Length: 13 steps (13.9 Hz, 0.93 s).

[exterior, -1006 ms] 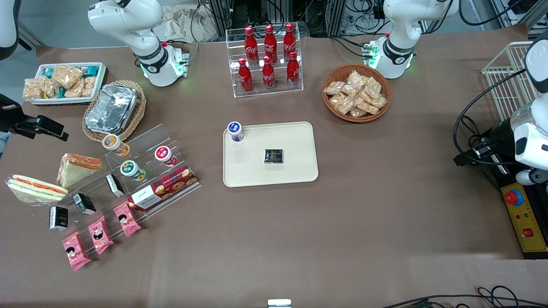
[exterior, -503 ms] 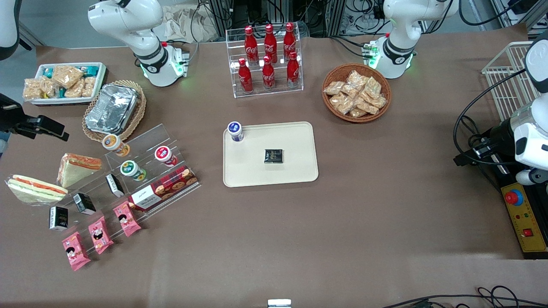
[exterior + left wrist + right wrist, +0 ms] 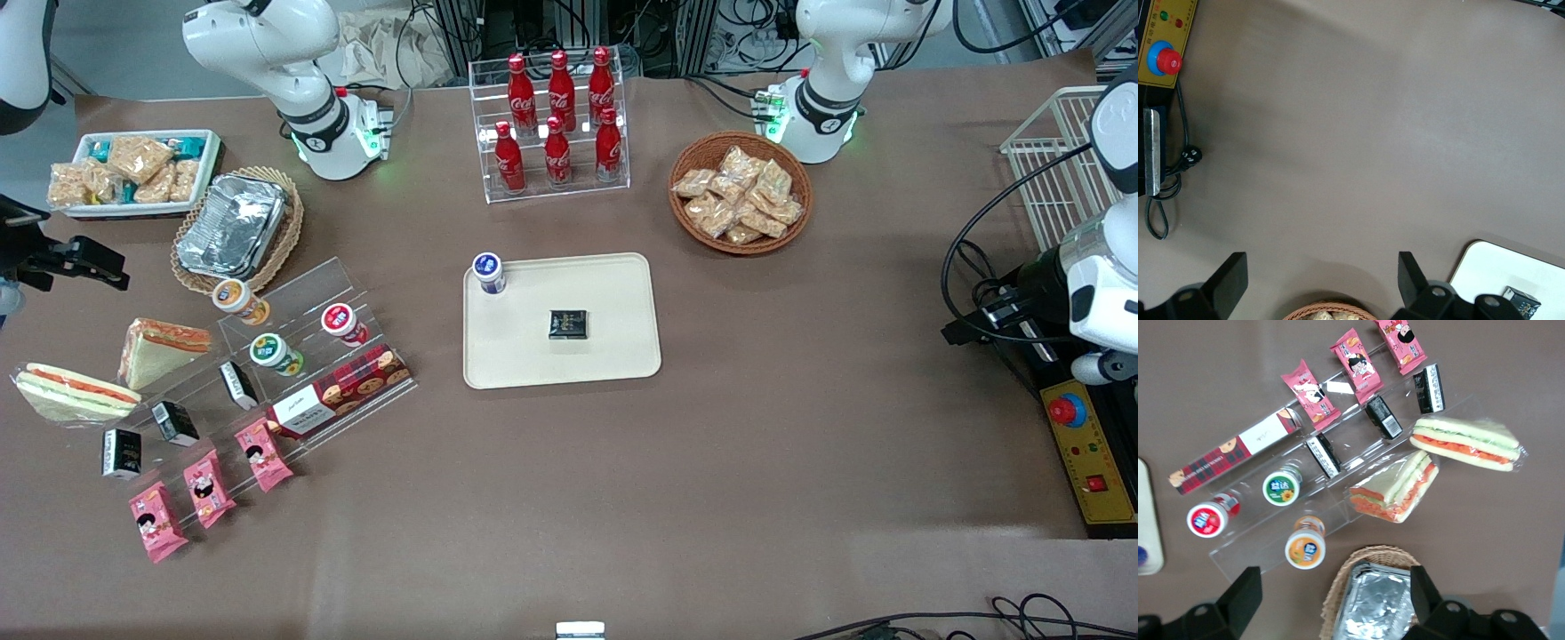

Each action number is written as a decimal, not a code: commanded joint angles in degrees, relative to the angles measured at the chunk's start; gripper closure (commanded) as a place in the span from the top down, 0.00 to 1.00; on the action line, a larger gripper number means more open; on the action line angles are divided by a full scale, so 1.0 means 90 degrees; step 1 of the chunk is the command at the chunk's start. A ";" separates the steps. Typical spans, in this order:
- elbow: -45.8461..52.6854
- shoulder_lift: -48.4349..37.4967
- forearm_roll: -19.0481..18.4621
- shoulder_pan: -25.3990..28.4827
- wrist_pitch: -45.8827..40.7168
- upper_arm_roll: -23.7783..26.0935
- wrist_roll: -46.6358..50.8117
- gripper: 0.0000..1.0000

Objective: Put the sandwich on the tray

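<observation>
The sandwich (image 3: 76,392) is a long clear-wrapped wedge with a red and green filling stripe, lying on the table at the working arm's end; it also shows in the right wrist view (image 3: 1466,443). The cream tray (image 3: 613,311) lies mid-table, holding a blue-capped bottle (image 3: 489,272) and a small black packet (image 3: 567,324). My right gripper (image 3: 96,260) hangs open and empty above the table's edge, farther from the front camera than the sandwich. In the wrist view its open fingers (image 3: 1335,603) frame the foil trays.
A second sandwich wedge (image 3: 164,345) with a tan bread face lies beside the long one. A clear stepped rack (image 3: 293,356) holds cups, a biscuit box and snack packets. Foil trays sit in a wicker basket (image 3: 236,227). A white snack bin (image 3: 133,171), cola rack (image 3: 556,124) and snack basket (image 3: 741,192) stand farther back.
My right gripper has drifted slightly away from the front camera and toward the table's end. Nothing on the table has moved.
</observation>
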 commanded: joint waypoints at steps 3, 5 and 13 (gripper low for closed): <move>0.0036 0.0036 -0.0104 -0.0262 0.0133 -0.0149 -0.1771 0.99; 0.0036 0.0045 -0.0017 -0.0262 0.0133 -0.0314 -0.1793 0.99; 0.0046 0.0260 0.0961 -0.0214 0.0143 -0.0774 0.2116 0.99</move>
